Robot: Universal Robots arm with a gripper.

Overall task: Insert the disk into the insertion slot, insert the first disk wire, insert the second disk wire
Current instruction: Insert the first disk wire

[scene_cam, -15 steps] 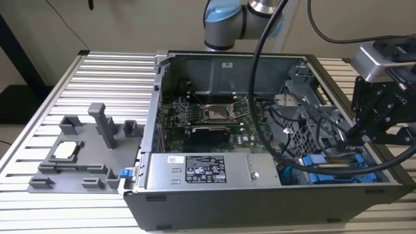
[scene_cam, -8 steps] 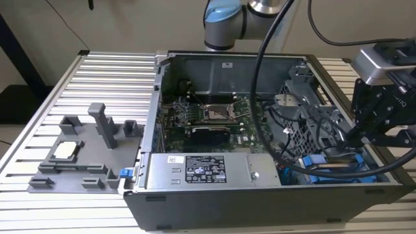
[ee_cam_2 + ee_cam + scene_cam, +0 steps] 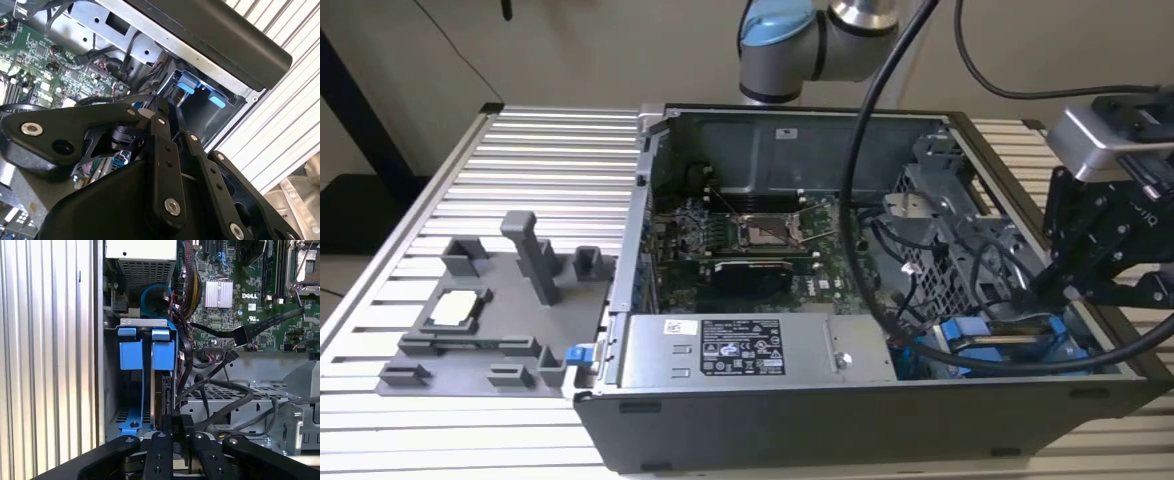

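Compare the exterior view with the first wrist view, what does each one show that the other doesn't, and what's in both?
Exterior view: the grey parts tray at its left, the power supply's white sticker and the arm's blue-capped joint. First wrist view: a silver heatsink and a black cable connector. Both: the motherboard, the slatted table and the blue carrier brackets.

A: On the exterior view's left?
B: Grey moulded fixture (image 3: 494,335) with upright posts, lying on the slatted metal table (image 3: 547,150).
A: Centre of the frame?
B: Open computer case (image 3: 854,425) — green motherboard (image 3: 720,240) inside, grey power supply box (image 3: 734,350) with a white sticker just below it in the frame, black cables (image 3: 891,262) beside.
A: First wrist view?
B: Silver heatsink (image 3: 219,294) on the board.
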